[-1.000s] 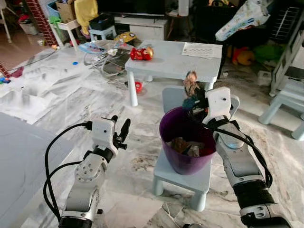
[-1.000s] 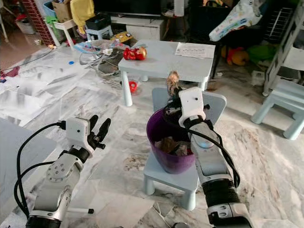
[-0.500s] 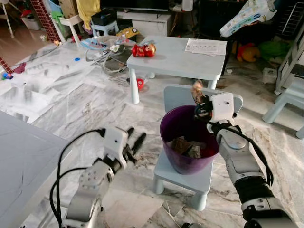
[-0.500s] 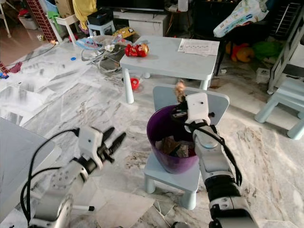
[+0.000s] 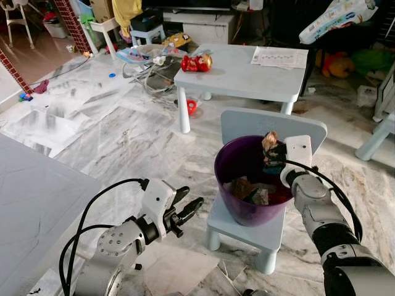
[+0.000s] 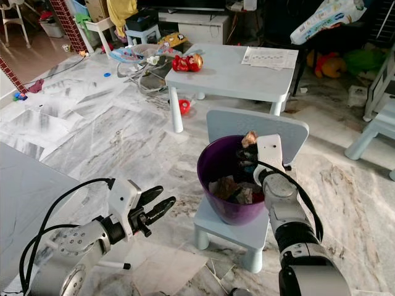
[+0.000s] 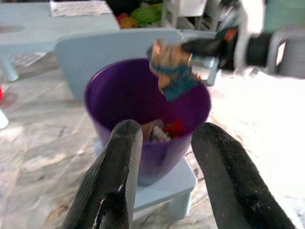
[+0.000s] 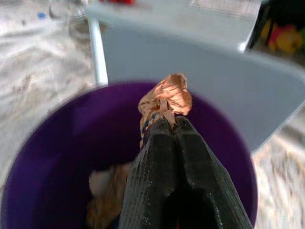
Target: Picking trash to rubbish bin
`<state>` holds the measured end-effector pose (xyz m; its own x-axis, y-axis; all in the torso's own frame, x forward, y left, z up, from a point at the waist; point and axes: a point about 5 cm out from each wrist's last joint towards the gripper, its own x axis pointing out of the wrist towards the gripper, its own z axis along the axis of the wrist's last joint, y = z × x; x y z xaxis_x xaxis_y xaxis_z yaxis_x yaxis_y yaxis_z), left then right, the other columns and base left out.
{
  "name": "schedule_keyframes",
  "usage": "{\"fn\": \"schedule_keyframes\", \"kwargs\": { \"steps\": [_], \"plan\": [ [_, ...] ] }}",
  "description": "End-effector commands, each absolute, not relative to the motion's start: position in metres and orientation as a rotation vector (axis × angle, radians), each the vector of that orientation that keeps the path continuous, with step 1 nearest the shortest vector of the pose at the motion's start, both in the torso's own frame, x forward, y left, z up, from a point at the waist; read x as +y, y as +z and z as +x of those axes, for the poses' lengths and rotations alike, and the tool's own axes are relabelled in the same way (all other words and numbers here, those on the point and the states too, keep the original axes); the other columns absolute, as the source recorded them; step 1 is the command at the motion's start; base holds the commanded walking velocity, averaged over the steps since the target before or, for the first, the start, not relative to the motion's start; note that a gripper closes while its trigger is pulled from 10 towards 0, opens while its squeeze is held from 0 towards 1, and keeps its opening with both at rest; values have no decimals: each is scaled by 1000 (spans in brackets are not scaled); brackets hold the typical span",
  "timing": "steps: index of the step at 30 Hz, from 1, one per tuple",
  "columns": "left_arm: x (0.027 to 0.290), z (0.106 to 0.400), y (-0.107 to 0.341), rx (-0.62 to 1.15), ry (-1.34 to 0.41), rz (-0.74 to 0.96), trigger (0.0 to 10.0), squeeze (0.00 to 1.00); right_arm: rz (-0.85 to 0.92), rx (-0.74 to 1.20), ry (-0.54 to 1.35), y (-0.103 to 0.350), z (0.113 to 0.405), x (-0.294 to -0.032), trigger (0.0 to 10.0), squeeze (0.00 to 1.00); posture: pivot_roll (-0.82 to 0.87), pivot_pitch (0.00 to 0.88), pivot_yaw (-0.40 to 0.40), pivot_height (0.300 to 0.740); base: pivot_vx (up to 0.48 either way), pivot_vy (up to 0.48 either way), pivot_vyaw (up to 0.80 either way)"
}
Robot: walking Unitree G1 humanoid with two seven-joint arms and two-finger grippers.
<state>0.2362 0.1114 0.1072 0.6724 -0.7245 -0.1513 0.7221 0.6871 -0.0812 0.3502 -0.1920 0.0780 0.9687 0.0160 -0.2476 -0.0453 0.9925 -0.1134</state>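
1. The bin [image 5: 247,185] mouth stood open upward; trash [image 5: 253,191] lay low inside, leaving room above it.
2. The right gripper [image 5: 271,154] with a wrapper [image 8: 164,98] pinched in it occupied the rim at 3 o'clock.
3. The chair back [image 5: 271,126] blocked the bin at 12 o'clock.
4. Bare floor [image 5: 136,142] lay free from 7 to 10 o'clock.
5. The table [image 5: 247,71] stood farther off at 12 o'clock.

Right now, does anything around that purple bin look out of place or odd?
The purple bin stands on a small blue chair, an odd, raised perch. The right gripper, shut on a crumpled wrapper, is over its opening.
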Motion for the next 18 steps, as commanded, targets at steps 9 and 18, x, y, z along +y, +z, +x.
{"fn": "schedule_keyframes", "kwargs": {
  "steps": [9,18],
  "plan": [
    [106,231,114,195,-870,-8,10000,0,-83,299,-23,73,352,-198,10000,1000,42,115,123,740,0,0,0],
    [106,234,117,192,-844,-9,10000,0,-96,241,-36,82,356,-200,10000,1000,32,111,118,740,0,0,0]
  ]
}}
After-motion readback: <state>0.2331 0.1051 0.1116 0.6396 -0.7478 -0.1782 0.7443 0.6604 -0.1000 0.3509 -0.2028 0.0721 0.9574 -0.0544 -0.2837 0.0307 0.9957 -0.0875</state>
